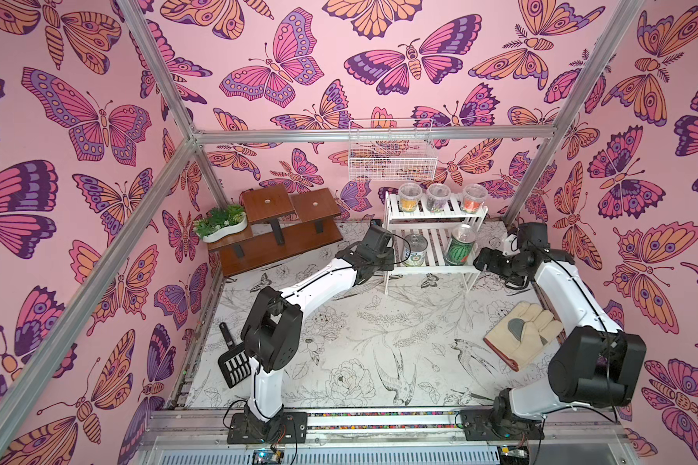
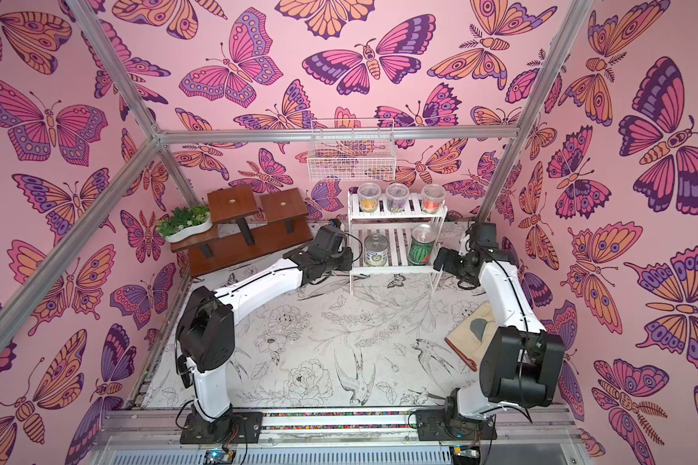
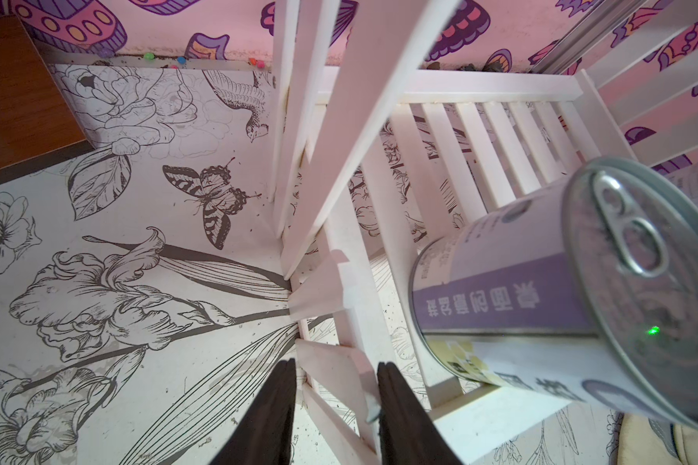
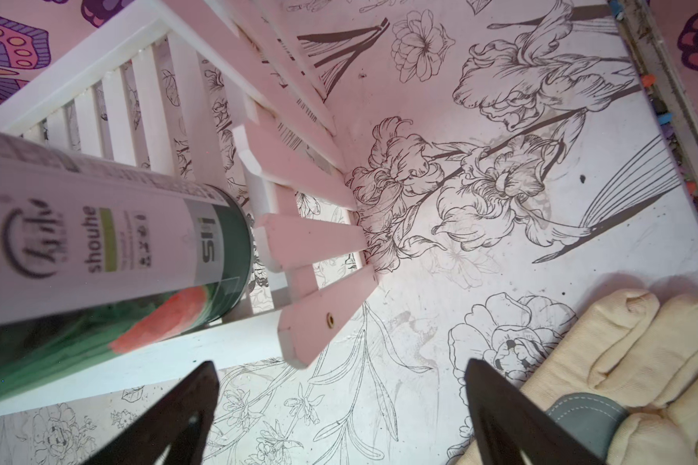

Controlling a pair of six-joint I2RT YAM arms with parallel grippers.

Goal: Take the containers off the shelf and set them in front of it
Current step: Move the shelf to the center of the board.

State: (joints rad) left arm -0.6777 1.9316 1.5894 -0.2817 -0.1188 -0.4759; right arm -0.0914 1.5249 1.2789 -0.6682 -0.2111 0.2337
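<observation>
The white slatted shelf [image 1: 432,213] stands at the back in both top views. On its upper tier are three clear lidded cups: yellow-orange [image 1: 410,199], dark [image 1: 437,199] and red-orange [image 1: 473,200]. The lower tier holds a white-labelled can [image 1: 414,250] and a watermelon can [image 1: 460,247]. My left gripper [image 3: 337,374] is at the shelf's left end, its fingers closed in on a side slat [image 3: 331,362], with the white-labelled can [image 3: 540,282] beside it. My right gripper [image 4: 339,370] stands open and holds nothing. It is just off the shelf's right end [image 4: 323,318], near the watermelon can [image 4: 97,257].
A brown stepped stand [image 1: 283,225] with a white planter [image 1: 222,223] stands at the back left. A wire basket [image 1: 391,155] hangs above the shelf. A cream glove [image 1: 524,334] lies under my right arm. A black scoop [image 1: 232,358] lies near my left arm's base.
</observation>
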